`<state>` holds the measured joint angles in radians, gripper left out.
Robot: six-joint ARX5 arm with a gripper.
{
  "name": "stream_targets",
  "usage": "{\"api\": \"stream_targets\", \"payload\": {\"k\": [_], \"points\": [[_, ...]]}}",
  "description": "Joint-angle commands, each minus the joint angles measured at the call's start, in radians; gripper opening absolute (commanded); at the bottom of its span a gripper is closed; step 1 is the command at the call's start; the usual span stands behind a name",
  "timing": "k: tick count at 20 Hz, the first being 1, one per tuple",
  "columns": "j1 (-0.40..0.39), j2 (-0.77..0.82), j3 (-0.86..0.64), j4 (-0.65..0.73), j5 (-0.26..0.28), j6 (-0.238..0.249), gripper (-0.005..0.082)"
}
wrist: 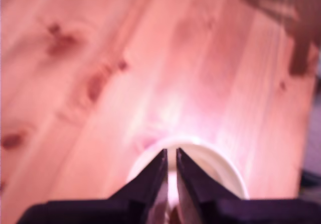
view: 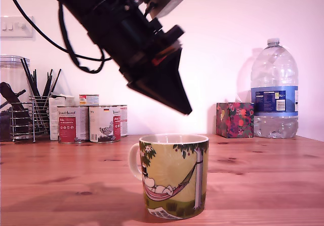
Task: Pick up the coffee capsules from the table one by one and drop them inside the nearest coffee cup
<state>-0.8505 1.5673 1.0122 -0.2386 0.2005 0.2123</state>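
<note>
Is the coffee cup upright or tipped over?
Upright: the coffee cup stands on its base on the table, rim level, opening facing up, handle toward the exterior view's left.

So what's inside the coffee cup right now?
The exterior view shows the coffee cup only from outside: its wall and rim. In the wrist view the hand covers most of the opening. Only the cream rim shows, and the bottom is hidden.

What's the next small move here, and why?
Probably finish closing the jaws and move up and away. The gripper hangs tilted just above the coffee cup, and the wrist view shows the cup's cream rim right under its tips. The jaws stand only a thin slit apart. They hold nothing, so there is nothing to let go.
</note>
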Motion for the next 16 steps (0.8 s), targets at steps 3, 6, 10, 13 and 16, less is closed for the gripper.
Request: {"api": "stream_targets", "payload": {"k": [3,6,10,13,16], "points": [[0.013,0.016,-0.023,0.097,-0.008,-0.033,0.0003],[0.042,0.009,-0.083,0.207,-0.009,-0.054,0.0004],[0.094,-0.016,-0.185,0.386,-0.007,-0.107,0.0004],[0.146,-0.054,-0.256,0.475,-0.011,-0.14,0.0004],[0.201,-0.103,-0.329,0.519,-0.011,-0.162,0.0005]]}}
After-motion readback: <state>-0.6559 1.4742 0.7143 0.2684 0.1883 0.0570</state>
